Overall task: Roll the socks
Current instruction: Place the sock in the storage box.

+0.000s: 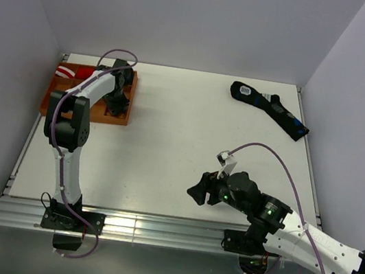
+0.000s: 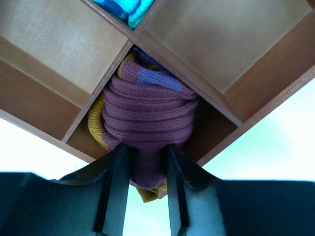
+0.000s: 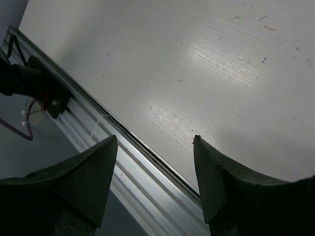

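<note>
On the white table (image 1: pixel 167 148), the wooden divider tray (image 2: pixel 59 49) keeps my rolled maroon sock (image 2: pixel 147 118) in an edge compartment. My left gripper (image 2: pixel 145 150) pinches its lower fold, apparently seating it there. My right gripper (image 3: pixel 155 138) hangs wide apart, empty.

**Socks** (image 2: pixel 147 113): you have ribbed knit cloth here, matt and coarse-looped.

**Tray** (image 2: pixel 54 49): brown wood, dividers included; smooth, with a dull satin sheen.

**Teal bundle** (image 2: pixel 125 7): fuzzy matt cloth.

**Left gripper** (image 2: pixel 146 150): the fingers look like black plastic, matt and smooth to your eye.

**Right gripper** (image 3: pixel 155 137): the same black matt plastic, faintly grainy.

**Table** (image 3: pixel 221 64): a white, smooth top. You will see fine parallel lines in it, a soft gloss where the light falls, and a few dark specks.

**Rail** (image 3: pixel 123 162): bare grooved metal, silvery, half-glossy.

**Black sock** (image 1: pixel 270 109): matt cloth. You cannot make out its weave from above.
</note>
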Controlling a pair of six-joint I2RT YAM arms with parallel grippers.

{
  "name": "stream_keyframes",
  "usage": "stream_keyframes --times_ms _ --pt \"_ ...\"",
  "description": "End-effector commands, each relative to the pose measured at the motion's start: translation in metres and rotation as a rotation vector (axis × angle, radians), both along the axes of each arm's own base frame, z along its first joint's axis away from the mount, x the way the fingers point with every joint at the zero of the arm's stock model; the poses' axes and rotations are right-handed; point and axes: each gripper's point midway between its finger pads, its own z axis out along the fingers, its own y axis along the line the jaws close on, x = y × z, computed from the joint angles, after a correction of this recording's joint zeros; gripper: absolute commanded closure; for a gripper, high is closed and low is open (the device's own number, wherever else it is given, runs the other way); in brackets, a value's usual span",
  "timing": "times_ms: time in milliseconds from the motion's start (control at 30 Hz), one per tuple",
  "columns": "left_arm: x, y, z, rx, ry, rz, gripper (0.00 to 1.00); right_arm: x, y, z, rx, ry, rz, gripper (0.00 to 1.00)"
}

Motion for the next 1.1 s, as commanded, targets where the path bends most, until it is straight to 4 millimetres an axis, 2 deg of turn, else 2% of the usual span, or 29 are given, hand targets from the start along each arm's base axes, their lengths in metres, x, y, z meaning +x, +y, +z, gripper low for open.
stream_keyframes --times_ms 0,333,800,1000,1067 --pt "-0.040 0.006 -0.044 0.030 0.193 -0.014 0.62 0.001 0.003 0.005 0.029 -0.005 -0.002 0.30" --pt "-0.017 0.004 0.014 -0.028 0.043 -0.048 0.52 0.003 0.004 0.007 0.029 -0.009 -0.003 0.30" --pt "-0.003 0.007 0.056 -0.075 -0.063 -0.065 0.46 0.006 0.005 0.009 0.020 -0.014 -0.007 0.30" --pt "0.006 0.006 0.080 -0.083 -0.122 -0.081 0.44 0.006 0.005 0.010 0.019 -0.016 -0.010 0.30" --pt "0.009 0.005 0.094 -0.098 -0.158 -0.084 0.44 0.007 0.004 0.011 0.018 -0.017 -0.014 0.29"
